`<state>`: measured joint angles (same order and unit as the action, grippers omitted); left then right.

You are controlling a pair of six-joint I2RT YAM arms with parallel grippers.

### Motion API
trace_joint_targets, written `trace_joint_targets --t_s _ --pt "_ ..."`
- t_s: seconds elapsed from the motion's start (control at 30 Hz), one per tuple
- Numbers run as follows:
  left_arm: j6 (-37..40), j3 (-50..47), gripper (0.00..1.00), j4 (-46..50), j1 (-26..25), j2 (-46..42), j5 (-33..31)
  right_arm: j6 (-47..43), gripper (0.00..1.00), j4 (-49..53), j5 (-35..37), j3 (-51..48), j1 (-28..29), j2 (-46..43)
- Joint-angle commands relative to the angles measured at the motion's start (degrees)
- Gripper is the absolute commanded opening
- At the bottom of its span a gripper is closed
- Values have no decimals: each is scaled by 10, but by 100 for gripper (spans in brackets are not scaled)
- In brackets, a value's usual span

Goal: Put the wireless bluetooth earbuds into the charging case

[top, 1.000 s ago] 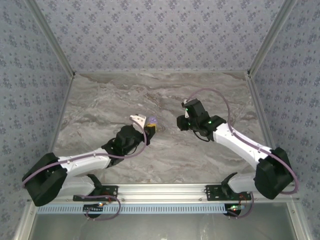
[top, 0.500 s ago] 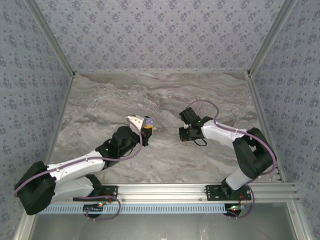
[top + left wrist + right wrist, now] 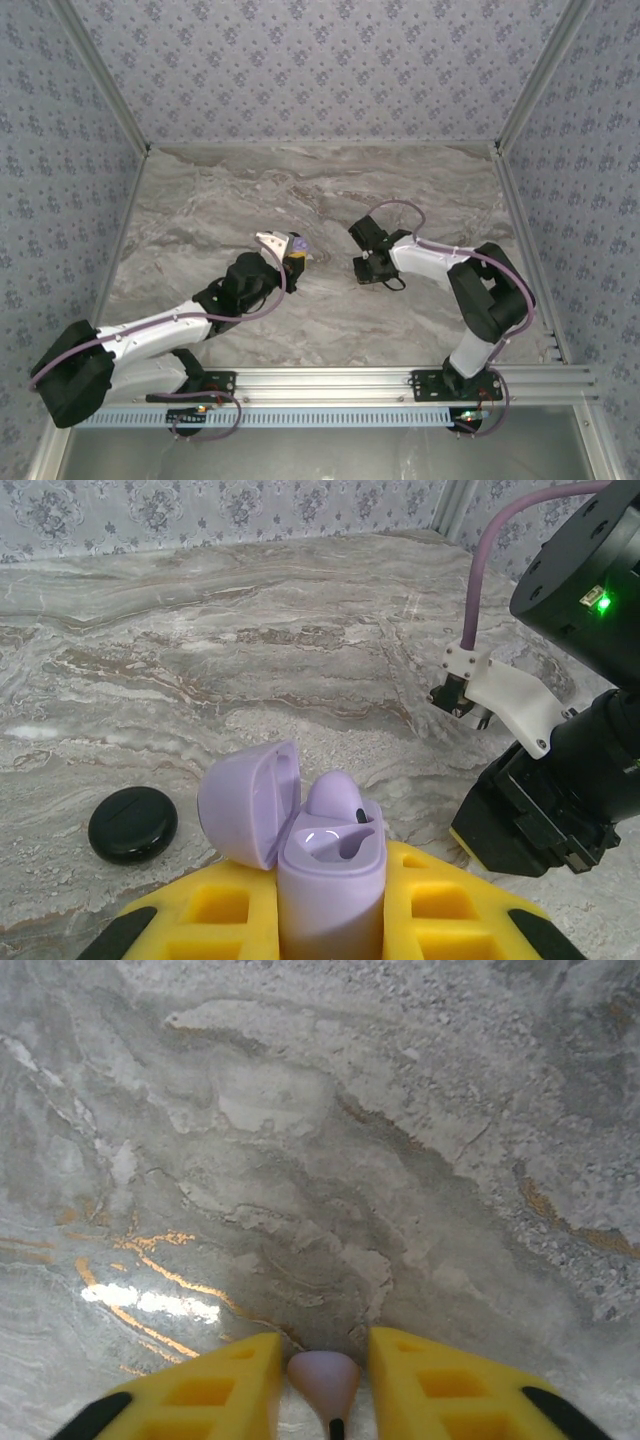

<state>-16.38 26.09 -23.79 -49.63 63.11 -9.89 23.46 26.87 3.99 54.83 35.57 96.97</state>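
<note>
The left tool (image 3: 330, 912) clamps an open lilac case (image 3: 330, 880) between yellow pads (image 3: 445, 905), with one earbud (image 3: 335, 798) seated inside. A black puck (image 3: 132, 825) lies on the marble surface (image 3: 250, 630) to the left. The right arm (image 3: 580, 570) is near on the right.

Grey-veined marble tabletop (image 3: 300, 190) between pale floral-papered walls (image 3: 320, 70).

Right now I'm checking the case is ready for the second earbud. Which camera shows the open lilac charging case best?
The left wrist view: the charging case sits close up between the left claw's yellow fingers, lid open, one earbud inside. The top external view shows it as a small lilac blob at that claw's tip.
</note>
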Motion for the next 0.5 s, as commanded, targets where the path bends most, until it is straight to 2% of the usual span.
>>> trace_joint_targets --t_s 0.0,0.47 --pt "-1 7 17 -16 -4 2 4 4 33 54 16 24 5 13" --pt "-1 16 17 -11 -4 7 9 14 33 101 2 65 0 51"
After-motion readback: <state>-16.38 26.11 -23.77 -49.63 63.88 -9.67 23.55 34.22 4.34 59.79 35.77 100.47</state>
